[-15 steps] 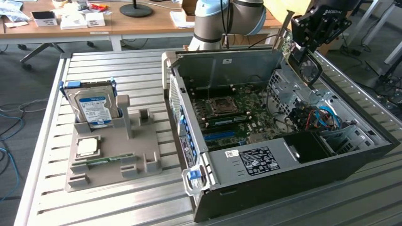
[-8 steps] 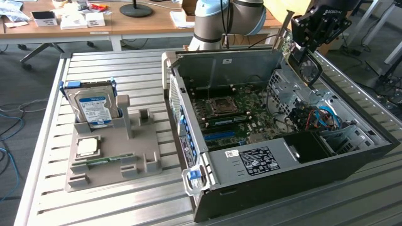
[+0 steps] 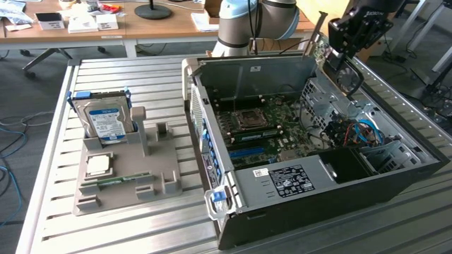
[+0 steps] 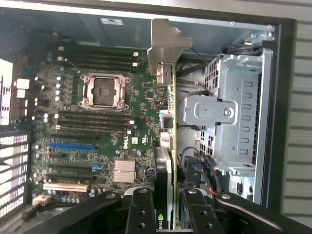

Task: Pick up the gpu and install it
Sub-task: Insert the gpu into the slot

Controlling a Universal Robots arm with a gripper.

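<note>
My gripper [image 3: 337, 46] hangs above the far right corner of the open computer case [image 3: 318, 185], shut on the gpu [image 3: 322, 48]. The card is held on edge, with its silvery bracket [image 3: 315, 33] pointing up and away. In the wrist view the gpu [image 4: 171, 141] shows edge-on between my black fingers [image 4: 141, 209], and its bracket [image 4: 165, 44] reaches toward the case's back wall. My gripper [image 4: 168, 214] holds it above the case, near the metal drive cage and away from the CPU socket [image 4: 103, 90].
A grey holder [image 3: 127, 174] on the exterior view's left carries a hard drive [image 3: 105, 119], a CPU [image 3: 99, 165] and a green memory stick [image 3: 113, 182]. Inside the case are a metal drive cage [image 4: 229, 126], cables [image 3: 356, 132] and a power supply [image 3: 289, 180].
</note>
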